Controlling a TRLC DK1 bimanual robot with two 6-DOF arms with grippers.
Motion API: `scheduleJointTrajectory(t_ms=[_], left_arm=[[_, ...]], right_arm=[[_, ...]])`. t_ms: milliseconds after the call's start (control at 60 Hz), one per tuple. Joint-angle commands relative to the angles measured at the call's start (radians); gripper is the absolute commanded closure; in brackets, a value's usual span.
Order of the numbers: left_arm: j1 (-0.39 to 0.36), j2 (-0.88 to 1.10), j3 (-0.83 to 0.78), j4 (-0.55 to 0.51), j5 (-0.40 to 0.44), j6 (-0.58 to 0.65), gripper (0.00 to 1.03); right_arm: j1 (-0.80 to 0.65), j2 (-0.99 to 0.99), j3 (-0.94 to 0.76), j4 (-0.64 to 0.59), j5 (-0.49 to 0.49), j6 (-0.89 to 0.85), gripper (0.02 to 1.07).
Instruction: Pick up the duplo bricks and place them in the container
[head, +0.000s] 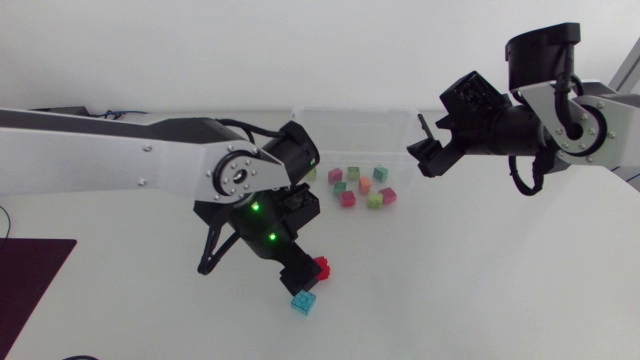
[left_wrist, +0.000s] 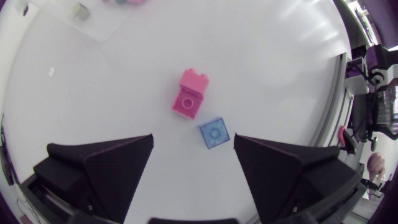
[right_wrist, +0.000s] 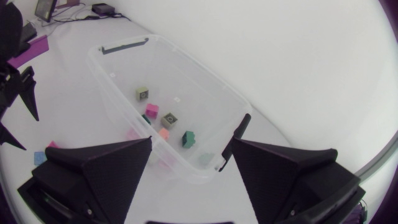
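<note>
- container (head: 400, 118): clear tub, lid off, upper middle of the head view, standing on the white worktop (head: 500, 290).
- stored bricks (head: 353, 172): about eight small ones in green, pink, orange and teal, scattered loosely over the container's floor. The clear walls make the nearest two or three hard to place, but they look to be inside.
- red brick (head: 322, 268): loose on the worktop, lower middle of the head view, well apart from the container. Not yet collected.
- blue brick (head: 303, 302): loose on the worktop just beside the red brick, underside up. Not yet collected.
- left gripper (left_wrist: 193, 138): over the two loose bricks, fingers apart and holding nothing. In its wrist view the blue brick lies just ahead of the gap between the fingers and the red brick a little further ahead. Neither finger touches either brick.
- right gripper (right_wrist: 192, 142): raised near the container's right end in the head view, fingers apart and empty. Its wrist view looks down into the container.
- done, as judged: most of the lot is already in the container.
- left, as judged: only the red and blue bricks are plainly outside. Each still needs a grasp, a carry across the worktop and a drop into the container.
- step in hand, as judged: lining up on the blue brick, which is closest to the left gripper's fingers.
</note>
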Motion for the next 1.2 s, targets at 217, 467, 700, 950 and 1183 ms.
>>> scheduleJointTrajectory(t_ms=[217, 467, 700, 950, 1183], left_arm=[[-0.080, 0.151, 0.074, -0.084, 0.009, -0.045, 0.12], [-0.103, 0.242, 0.120, -0.130, 0.015, -0.070, 0.25], [-0.071, 0.309, 0.136, -0.130, 0.034, -0.083, 0.44], [-0.070, 0.329, 0.138, -0.107, 0.035, -0.080, 0.65], [-0.034, 0.271, 0.136, -0.147, 0.034, -0.037, 0.66]], right_arm=[[-0.034, -0.031, -0.045, 0.014, -0.021, -0.027, 0.14], [-0.049, -0.042, -0.060, 0.016, -0.033, -0.031, 0.14], [-0.061, -0.053, -0.086, 0.026, -0.047, -0.034, 0.14], [-0.057, -0.059, -0.114, 0.040, -0.048, -0.034, 0.14], [-0.051, -0.056, -0.126, 0.046, -0.053, -0.036, 0.14]])
